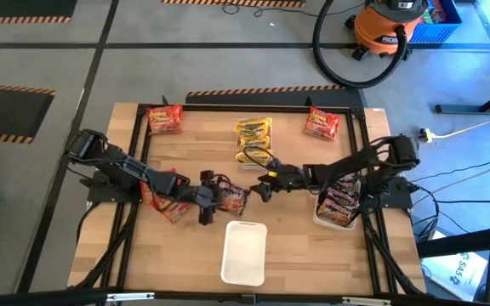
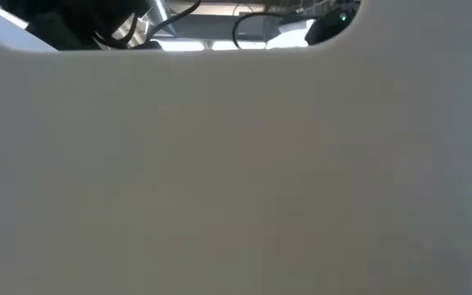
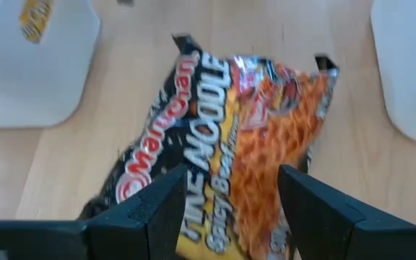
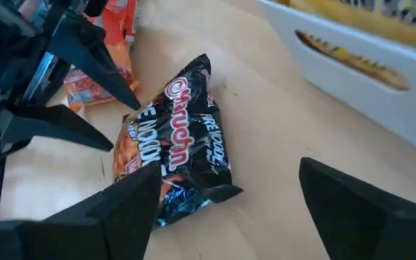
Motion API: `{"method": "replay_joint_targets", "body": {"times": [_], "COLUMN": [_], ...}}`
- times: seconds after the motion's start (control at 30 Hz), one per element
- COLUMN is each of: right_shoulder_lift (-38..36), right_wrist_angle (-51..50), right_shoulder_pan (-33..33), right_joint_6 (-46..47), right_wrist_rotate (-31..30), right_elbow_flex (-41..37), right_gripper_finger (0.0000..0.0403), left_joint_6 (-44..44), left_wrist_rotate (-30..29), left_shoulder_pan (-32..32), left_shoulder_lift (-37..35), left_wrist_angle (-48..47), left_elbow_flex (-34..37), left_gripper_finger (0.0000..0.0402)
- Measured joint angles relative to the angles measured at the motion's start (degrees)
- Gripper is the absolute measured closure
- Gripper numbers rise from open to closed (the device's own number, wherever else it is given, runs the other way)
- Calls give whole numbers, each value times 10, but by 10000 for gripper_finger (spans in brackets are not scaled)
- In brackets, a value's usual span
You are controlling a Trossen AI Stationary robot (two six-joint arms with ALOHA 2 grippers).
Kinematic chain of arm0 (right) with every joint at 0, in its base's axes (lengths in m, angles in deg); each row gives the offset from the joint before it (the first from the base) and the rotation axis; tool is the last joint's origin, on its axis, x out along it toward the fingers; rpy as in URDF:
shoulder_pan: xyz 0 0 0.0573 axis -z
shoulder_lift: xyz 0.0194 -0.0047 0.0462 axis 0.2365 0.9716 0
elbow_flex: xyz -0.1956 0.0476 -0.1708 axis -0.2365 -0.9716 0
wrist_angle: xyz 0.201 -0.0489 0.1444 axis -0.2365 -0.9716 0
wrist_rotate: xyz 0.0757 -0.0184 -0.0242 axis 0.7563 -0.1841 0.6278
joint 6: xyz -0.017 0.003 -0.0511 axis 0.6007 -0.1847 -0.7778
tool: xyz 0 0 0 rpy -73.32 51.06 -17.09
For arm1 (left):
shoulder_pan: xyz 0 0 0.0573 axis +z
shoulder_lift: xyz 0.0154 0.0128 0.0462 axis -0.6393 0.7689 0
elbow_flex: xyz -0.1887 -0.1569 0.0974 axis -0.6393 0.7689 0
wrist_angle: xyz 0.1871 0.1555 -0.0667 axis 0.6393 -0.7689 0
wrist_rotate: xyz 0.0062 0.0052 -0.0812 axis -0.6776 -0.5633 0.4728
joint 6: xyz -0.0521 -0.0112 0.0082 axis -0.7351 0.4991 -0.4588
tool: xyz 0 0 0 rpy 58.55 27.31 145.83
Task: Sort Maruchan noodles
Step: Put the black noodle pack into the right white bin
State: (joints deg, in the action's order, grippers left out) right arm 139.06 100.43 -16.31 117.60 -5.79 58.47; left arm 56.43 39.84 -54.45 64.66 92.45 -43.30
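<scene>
Seen from above, a wooden table with a black frame carries both dark arms, which meet near its middle. The left gripper [image 1: 206,204] reaches in from the left with its two dark, wedge-shaped fingers [image 3: 166,206] spread either side of a dark Maruchan packet [image 1: 231,198]; in the left wrist view the crinkly, glossy packet lies between the fingers, its near end passing under them, and whether they touch it cannot be told. The right gripper [image 1: 264,184] hangs just beside the same packet on its other side, its fingers spread wide and holding nothing; in the right wrist view the packet is seen against the bare wood between and beyond them. Nearer the table's front edge lies an empty white rectangular tray [image 1: 245,252], smooth with rounded corners. Under the left arm lie red packets [image 1: 168,206]. To the right, a second white tray [image 1: 324,216] holds stacked dark packets [image 1: 340,201] beneath the right arm. Farther back, a tray of yellow packets [image 1: 253,140] sits centrally, flanked by one red packet at the far left [image 1: 164,119] and another at the far right [image 1: 321,125]. The low view is blocked by a plain white surface
</scene>
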Motion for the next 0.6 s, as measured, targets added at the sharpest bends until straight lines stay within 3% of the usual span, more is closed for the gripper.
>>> {"method": "replay_joint_targets", "body": {"times": [0.27,0.6], "right_shoulder_lift": [68,137], "right_wrist_angle": [61,58], "right_shoulder_pan": [0,6], "right_joint_6": [61,62], "right_wrist_rotate": [15,62], "right_elbow_flex": [6,76], "right_gripper_finger": [99,100], "left_joint_6": [-12,-15], "left_wrist_rotate": [16,23], "left_shoulder_pan": [10,9], "left_shoulder_lift": [0,33], "left_wrist_angle": [141,196], "left_elbow_flex": [66,95], "left_gripper_finger": [190,190]}}
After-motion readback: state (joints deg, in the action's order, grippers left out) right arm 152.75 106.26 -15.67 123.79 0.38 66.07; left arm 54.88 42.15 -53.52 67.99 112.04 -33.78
